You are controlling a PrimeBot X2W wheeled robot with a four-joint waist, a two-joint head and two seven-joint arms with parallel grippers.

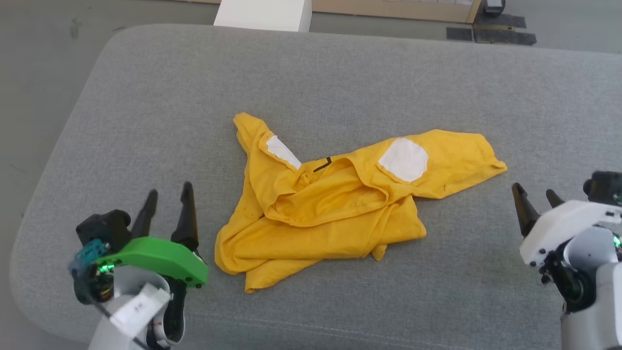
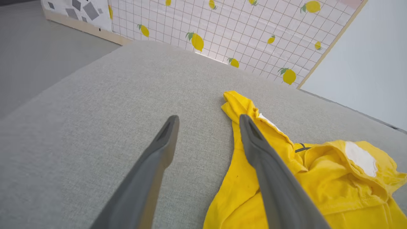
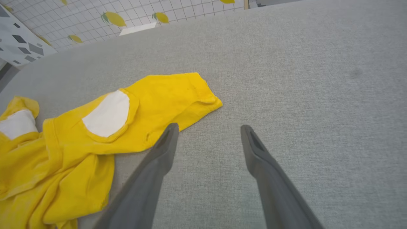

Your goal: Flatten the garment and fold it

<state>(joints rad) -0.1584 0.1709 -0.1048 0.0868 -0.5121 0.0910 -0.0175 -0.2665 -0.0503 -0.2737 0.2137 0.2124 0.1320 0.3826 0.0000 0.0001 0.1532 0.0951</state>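
The yellow T-shirt (image 1: 330, 214) is lying crumpled mid grey padded bench (image 1: 340, 73) — white sleeve patches (image 1: 403, 159) facing up, not flattened at all. The left gripper (image 1: 170, 192) hangs just beside its left edge and the right gripper (image 1: 533, 190) is near its right sleeve — both jaws spread wide, holding nothing.

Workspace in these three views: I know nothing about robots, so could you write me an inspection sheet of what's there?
Surface: grey fabric pad with rounded corners.
Job's things: yellow T-shirt, crumpled and bunched mid-surface, two white patches showing, not flattened yet.
Clutter: nothing seen.
Tools: left tool open and empty, beside the shirt's left edge; right tool open and empty, apart from the shirt's right end.
Cables: a dark one on the left gripper.
Surroundings: grey floor, white box beyond the far edge, lemon-print panel.
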